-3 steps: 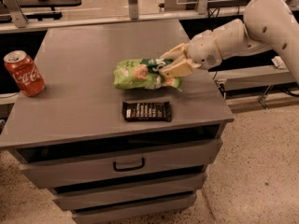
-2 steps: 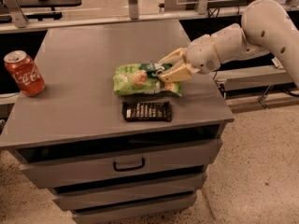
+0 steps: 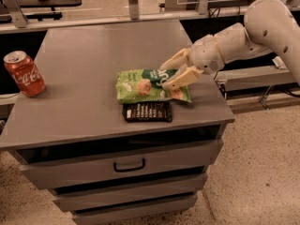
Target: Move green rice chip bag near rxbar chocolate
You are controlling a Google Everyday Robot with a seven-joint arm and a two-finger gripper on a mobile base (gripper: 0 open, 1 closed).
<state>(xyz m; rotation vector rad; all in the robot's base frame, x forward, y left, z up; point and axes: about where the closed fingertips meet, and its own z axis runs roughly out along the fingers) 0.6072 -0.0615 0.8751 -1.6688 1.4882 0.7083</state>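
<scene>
Camera view: gripper (image 3: 164,78) over right end of bag (image 3: 140,86), fingers spread wide, not closed on it. Bag flat on table (image 3: 84,46), lower edge just beside bar (image 3: 147,111). Can (image 3: 24,74) at far left.

Coca-Cola script is read in white on red soda can (image 3: 24,74). White lettering on green rice chip bag (image 3: 140,86) and rxbar chocolate (image 3: 147,111) cannot be made out. At bag's right end, gripper (image 3: 164,77) is seen, fingers apart.

Matt plastic gripper (image 3: 173,72) over glossy crinkly bag (image 3: 138,86)
</scene>
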